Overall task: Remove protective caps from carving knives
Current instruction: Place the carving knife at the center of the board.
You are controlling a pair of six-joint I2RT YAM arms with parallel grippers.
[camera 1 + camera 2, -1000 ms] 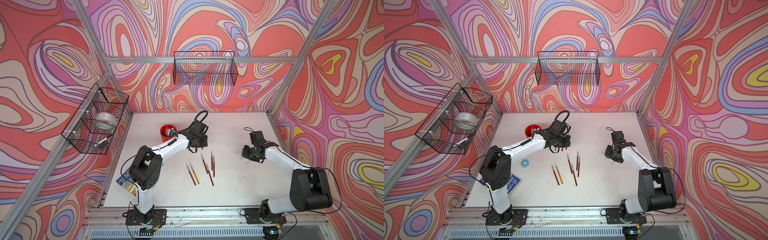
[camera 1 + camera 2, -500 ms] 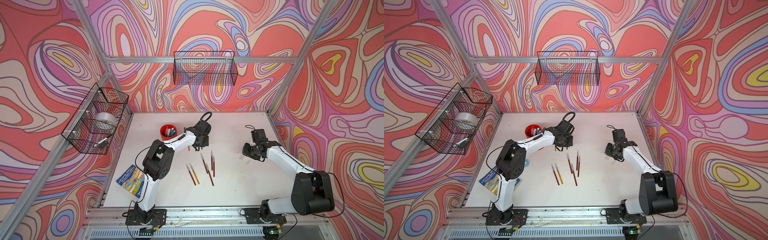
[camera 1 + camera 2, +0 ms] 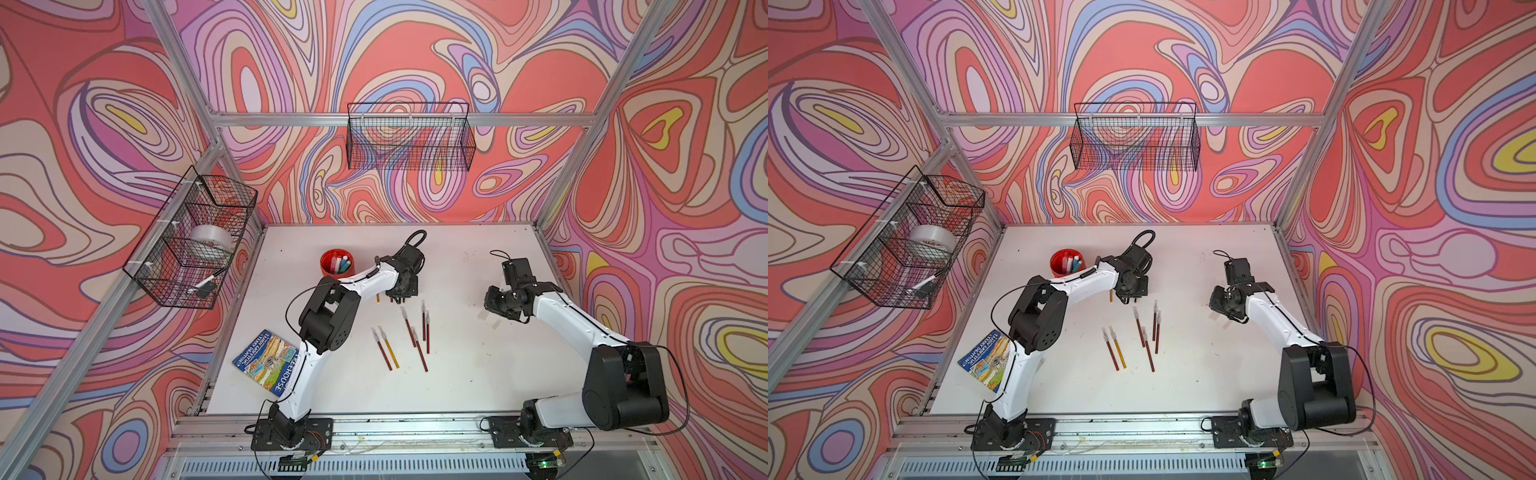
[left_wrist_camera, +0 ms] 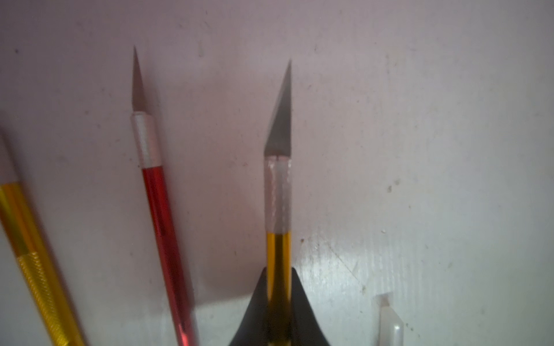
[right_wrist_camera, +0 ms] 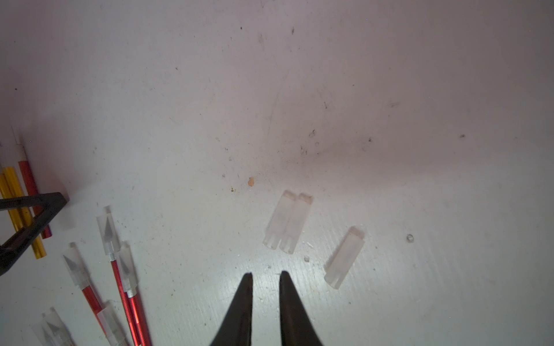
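In the left wrist view my left gripper (image 4: 278, 269) is shut on the handle of a yellow carving knife (image 4: 278, 248) whose blade is bare, low over the table. Beside it lie a red carving knife (image 4: 159, 209) with a bare blade and another yellow one (image 4: 27, 239). A capped knife's tip (image 4: 389, 326) lies close by. My right gripper (image 5: 265, 274) stands slightly open and empty just short of three loose caps (image 5: 287, 223) on the table. Several capped knives (image 3: 415, 332) lie mid-table, in front of my left gripper (image 3: 401, 297) in both top views.
A red cup of markers (image 3: 336, 262) stands behind the left arm. A book (image 3: 266, 361) lies at the table's front left. A wire basket (image 3: 191, 241) with a tape roll hangs on the left wall and another wire basket (image 3: 409, 141) on the back wall.
The left arm's elbow has swung right and up, uncovering the book, while its gripper stayed behind the knife group. The right gripper has hardly moved.
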